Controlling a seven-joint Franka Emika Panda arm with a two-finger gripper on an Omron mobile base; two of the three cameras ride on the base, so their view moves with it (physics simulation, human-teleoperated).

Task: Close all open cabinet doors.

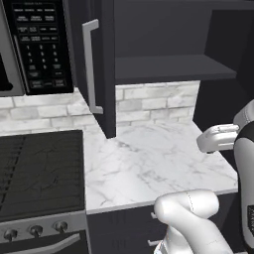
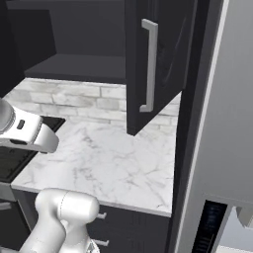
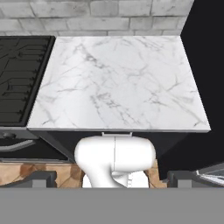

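Two tall matte black cabinet doors stand open: left door (image 1: 94, 64), right door (image 2: 153, 64), over white marble surface (image 3: 118, 78). My tool (image 3: 112, 178) fingers apart, holding nothing.

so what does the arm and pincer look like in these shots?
Glossy white rounded arm links with thin dark seams at the joints. A dark panel with small white markings sits on the link at the left base view's right edge. The pincer has two small dark fingertips.
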